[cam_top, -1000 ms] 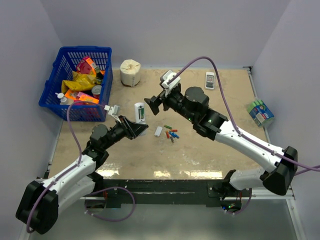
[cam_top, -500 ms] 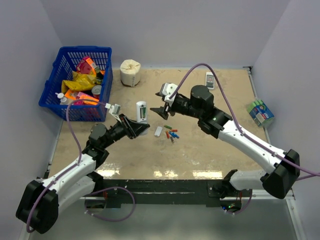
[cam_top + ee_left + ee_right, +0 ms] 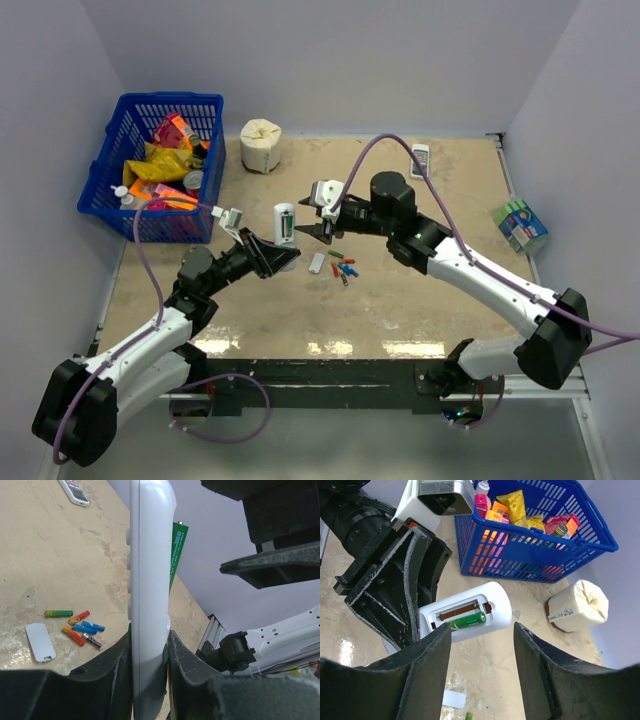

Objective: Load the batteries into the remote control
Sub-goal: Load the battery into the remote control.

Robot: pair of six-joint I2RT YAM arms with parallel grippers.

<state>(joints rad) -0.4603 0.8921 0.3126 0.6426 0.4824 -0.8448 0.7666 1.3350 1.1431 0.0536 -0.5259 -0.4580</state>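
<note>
My left gripper [image 3: 272,256] is shut on the lower end of the silver-white remote control [image 3: 284,222] and holds it above the table. Its back faces up with the compartment open, and one green battery [image 3: 465,620] lies in it beside an empty slot. In the left wrist view the remote [image 3: 150,555] stands edge-on between the fingers [image 3: 112,680]. My right gripper [image 3: 320,230] is open and empty, just right of the remote's upper end [image 3: 470,611]. Several loose batteries [image 3: 342,268] in green, red, blue and orange lie on the table [image 3: 75,627].
The white battery cover [image 3: 317,262] lies left of the loose batteries. A blue basket [image 3: 160,160] of packets stands at the far left, a paper roll [image 3: 261,145] beside it. A short white handset [image 3: 420,160] lies at the back right, a sponge pack [image 3: 520,225] at the right edge.
My right gripper has come down and leftward from above the table to just beside the remote's upper end, still open. The left arm and the remote have not moved.
</note>
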